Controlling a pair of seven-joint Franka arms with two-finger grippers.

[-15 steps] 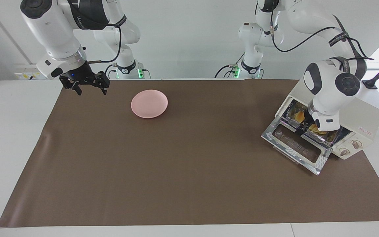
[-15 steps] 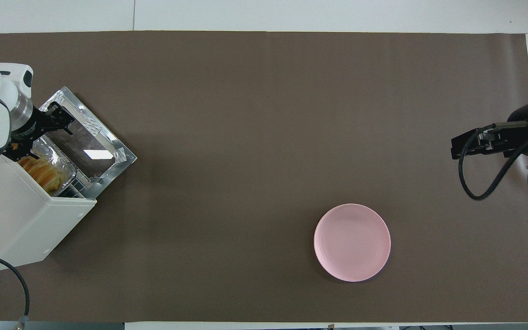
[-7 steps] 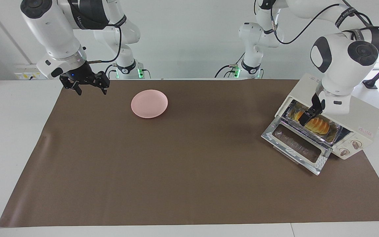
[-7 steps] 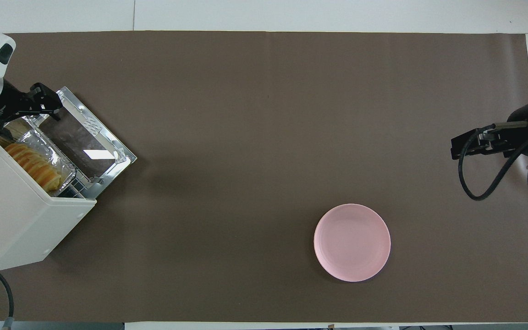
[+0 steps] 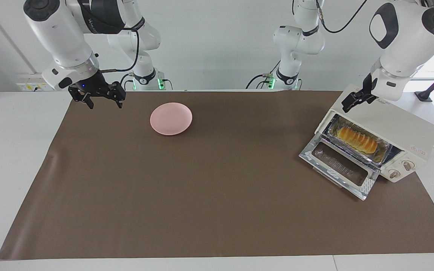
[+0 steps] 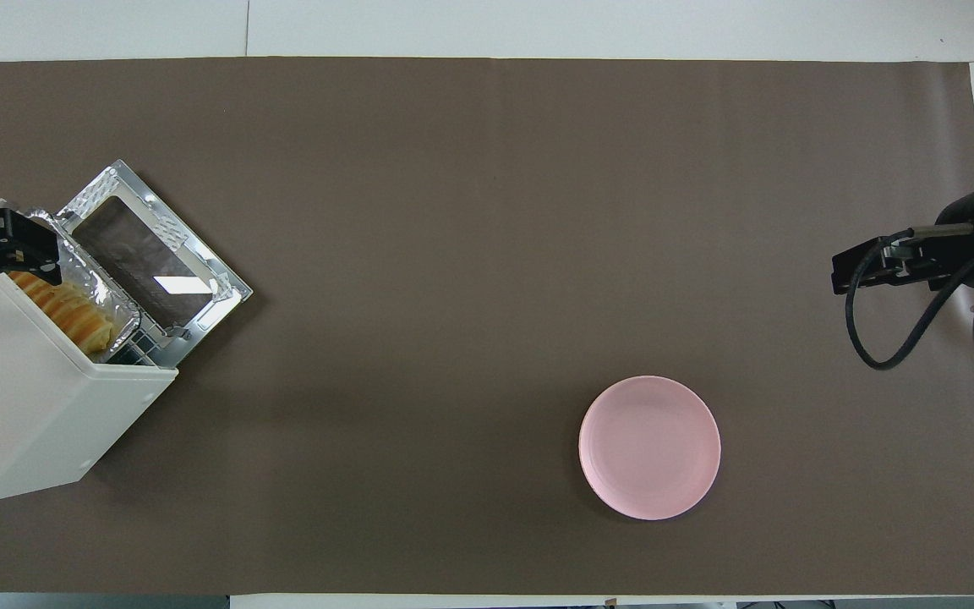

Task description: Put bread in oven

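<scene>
Golden, ridged bread [image 5: 356,139] lies in a crinkled foil tray [image 5: 384,152] on the rack inside the cream, boxy oven [image 5: 401,130]. The left hand [image 5: 357,100] has just lifted clear and hangs over the oven's top, empty, fingers apart. So the loaf looks delivered; only the glass door [image 5: 339,168], folded down flat, stands open. The right hand [image 5: 98,96] waits over the brown tabletop [image 5: 209,180] edge, fingers apart, near a smooth pink plate [image 5: 171,118].
</scene>
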